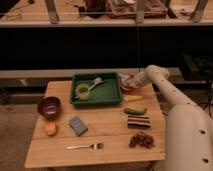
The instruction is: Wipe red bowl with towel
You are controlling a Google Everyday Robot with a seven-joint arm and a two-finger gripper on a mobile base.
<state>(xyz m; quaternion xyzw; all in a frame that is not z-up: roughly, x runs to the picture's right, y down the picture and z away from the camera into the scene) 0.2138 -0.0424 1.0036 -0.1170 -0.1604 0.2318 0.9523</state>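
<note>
I see the wooden surface (107, 132) standing on a tan floor, with a dark wall and a long shelf behind it. My claw (128, 81) hangs at the back right corner, over the red bowl (126, 88), which sits just beside the green tray (107, 93). I cannot tell whether the claw is clenched or released. A maroon bowl (49, 106), a sponge (78, 125) and a fork (86, 146) lie well apart on the left.

Warm, dim light tints the table (110, 136) amber; a dark band (75, 47) lies at 12 o'clock; the gripper (128, 83) hovers at the table's 1 o'clock.
</note>
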